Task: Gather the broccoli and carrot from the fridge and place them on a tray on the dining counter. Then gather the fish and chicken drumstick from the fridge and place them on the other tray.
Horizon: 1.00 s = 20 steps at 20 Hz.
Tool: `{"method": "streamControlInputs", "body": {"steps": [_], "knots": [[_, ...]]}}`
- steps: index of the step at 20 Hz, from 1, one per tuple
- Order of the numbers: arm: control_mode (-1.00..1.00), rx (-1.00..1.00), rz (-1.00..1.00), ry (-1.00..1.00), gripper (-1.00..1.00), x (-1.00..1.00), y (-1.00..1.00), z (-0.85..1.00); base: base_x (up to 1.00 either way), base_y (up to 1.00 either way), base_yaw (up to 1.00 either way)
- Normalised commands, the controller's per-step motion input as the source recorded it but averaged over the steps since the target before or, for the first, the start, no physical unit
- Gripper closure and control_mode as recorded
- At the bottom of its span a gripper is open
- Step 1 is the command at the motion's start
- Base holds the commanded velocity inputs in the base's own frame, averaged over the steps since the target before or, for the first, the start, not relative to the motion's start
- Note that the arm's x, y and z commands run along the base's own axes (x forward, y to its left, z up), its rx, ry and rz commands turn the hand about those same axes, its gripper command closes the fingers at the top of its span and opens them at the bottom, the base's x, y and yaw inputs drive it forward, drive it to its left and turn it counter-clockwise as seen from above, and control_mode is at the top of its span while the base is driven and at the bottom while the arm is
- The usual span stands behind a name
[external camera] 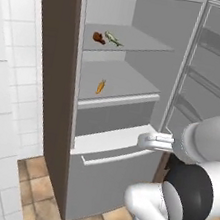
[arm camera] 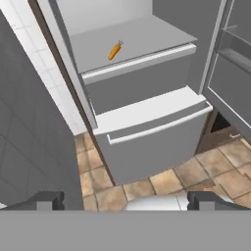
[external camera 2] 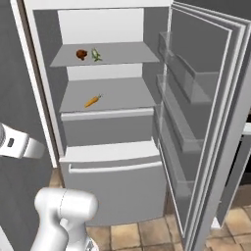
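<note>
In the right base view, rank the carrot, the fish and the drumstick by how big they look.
1. carrot, longest, though its lower shelf sits farther from the camera.
2. drumstick and fish, side by side on the upper shelf: too alike to rank.

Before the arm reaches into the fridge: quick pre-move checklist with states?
1. Fridge door swung open: ok.
2. Carrot lying alone on the lower shelf, unobstructed: ok.
3. Claw open and holding nothing: ok.
4. Claw close to the carrot: not ok, it is back from the fridge, above the floor.
5. Chicken drumstick and fish side by side on the upper shelf: ok.
6. Broccoli located: cannot tell.
</note>
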Motion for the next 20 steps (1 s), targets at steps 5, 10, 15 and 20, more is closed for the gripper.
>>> {"method": "streamControlInputs", "body": {"steps": [5, 10, 15, 20], "knots": [[1.0, 0.0, 0.0, 0.0, -1.0, 0.0, 0.0, 0.0, 0.52, -0.24, 0.11], [1.0, 0.0, 0.0, 0.0, -1.0, 0.0, 0.0, 0.0, 0.35, -0.29, 0.08], [1.0, 0.0, 0.0, 0.0, -1.0, 0.0, 0.0, 0.0, 0.41, -0.22, 0.08], [1.0, 0.0, 0.0, 0.0, -1.0, 0.0, 0.0, 0.0, 0.55, -0.07, 0.06]]}}
